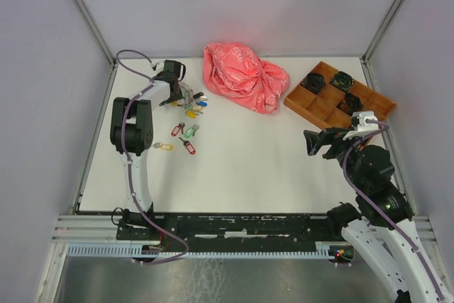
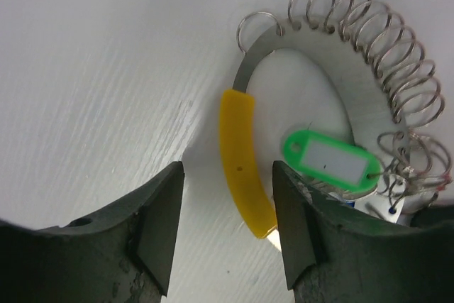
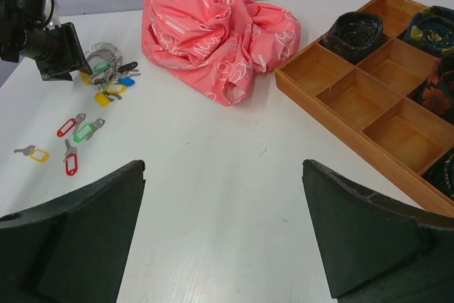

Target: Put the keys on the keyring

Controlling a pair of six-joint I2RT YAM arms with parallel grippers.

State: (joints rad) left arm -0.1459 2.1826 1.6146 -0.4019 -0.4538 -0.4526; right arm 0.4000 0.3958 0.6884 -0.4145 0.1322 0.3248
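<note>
The keyring (image 2: 241, 168) lies flat at the table's back left, a thin silver ring with a yellow sleeve and several small wire loops (image 2: 386, 47) strung along it. A green-tagged key (image 2: 330, 160) rests inside it. My left gripper (image 2: 227, 225) is open, its jaws straddling the yellow sleeve, which lies close to the right finger (image 2: 294, 225). Loose keys lie nearer: red tag (image 1: 177, 130), green tag (image 1: 190, 132), yellow tag (image 1: 164, 147) and another red tag (image 1: 188, 147). My right gripper (image 3: 223, 232) hangs open over bare table at the right, holding nothing.
A crumpled pink bag (image 1: 245, 76) sits at the back centre. A wooden divided tray (image 1: 333, 108) with dark rolled-up cloths stands at the back right. Blue- and yellow-tagged keys (image 1: 195, 108) lie bunched by the keyring. White walls close in the table's left, back and right.
</note>
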